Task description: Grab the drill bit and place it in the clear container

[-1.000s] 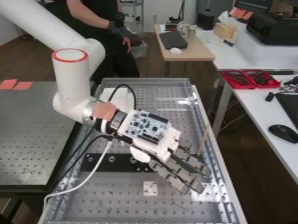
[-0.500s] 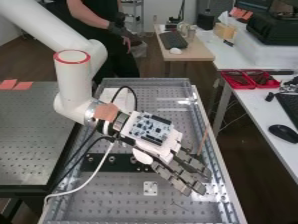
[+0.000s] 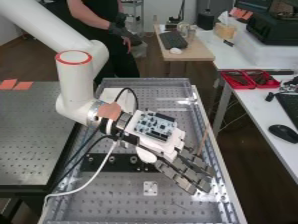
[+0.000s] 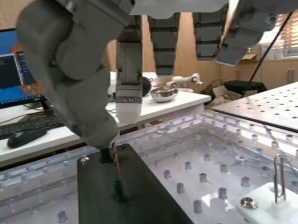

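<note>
The hand (image 3: 159, 146) reached out over the worktop (image 3: 110, 192), toward its right edge in the high view and nearer its near end than its far one. The fingers (image 4: 128, 75) were apart from the thumb (image 4: 86, 95), extended and clamped on nothing. A thin, reddish shaft, most likely the drill bit (image 4: 118, 167), rose from the dark plate (image 4: 143, 200), its dark lower end down at the plate and its upper part passing behind the thumb in the wrist view. Whether thumb and bit touched could not be told.

The plate seemed to serve as a stand, keeping the bit on end so that it could be taken from the side. That would explain the low, slanting palm and the straight fingers: thumb and fingers would need to go to opposite sides of the shaft before they closed. The gap had probably been narrowed because so slim a piece could easily slip past the fingertips. The grasp was still to be made, and lifting and placing remained after it.
</note>
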